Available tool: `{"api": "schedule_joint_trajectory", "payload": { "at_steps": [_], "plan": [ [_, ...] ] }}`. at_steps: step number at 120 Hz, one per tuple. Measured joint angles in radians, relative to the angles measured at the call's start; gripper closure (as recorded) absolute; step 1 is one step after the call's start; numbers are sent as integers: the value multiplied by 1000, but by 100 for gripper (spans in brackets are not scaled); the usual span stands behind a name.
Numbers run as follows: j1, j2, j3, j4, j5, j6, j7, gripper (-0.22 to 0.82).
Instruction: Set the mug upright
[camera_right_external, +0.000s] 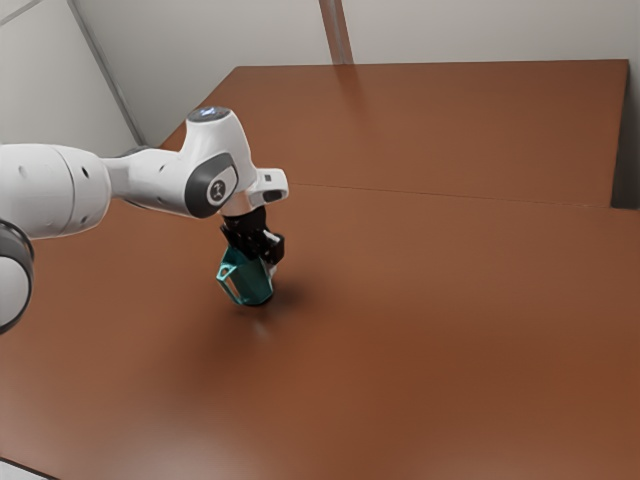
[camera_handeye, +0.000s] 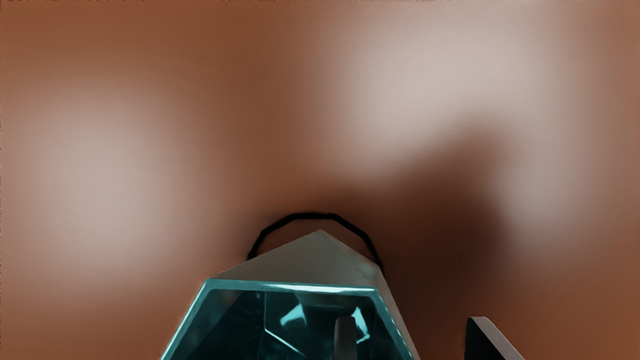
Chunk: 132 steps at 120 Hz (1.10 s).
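White jointed arm (camera_right_external: 152, 180): enters from the exterior view's 9 o'clock
Black hand (camera_right_external: 259, 260): aimed toward 5 o'clock
Teal faceted mug (camera_right_external: 254, 284): just beneath, mouth up, leaning
Jaws: apart, 1 inside, 1 outside

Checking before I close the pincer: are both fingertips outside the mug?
No; in the wrist view one fingertip shows within the rim of the mug, the other outside it.
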Motion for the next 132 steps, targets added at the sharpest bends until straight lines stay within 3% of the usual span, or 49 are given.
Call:
{"api": "schedule_joint_trajectory", "payload": {
  "at_steps": [18, 42, 78, 132],
  "plan": [
    [0, -38, -4, 5, -9, -9, -7, 22],
    [1, -72, -1, 120, -53, -87, -10, 9],
    [10, -80, 20, 401, -107, -350, -12, 2],
    [10, -136, 20, 419, -105, -500, -12, 0]
  ]
}}
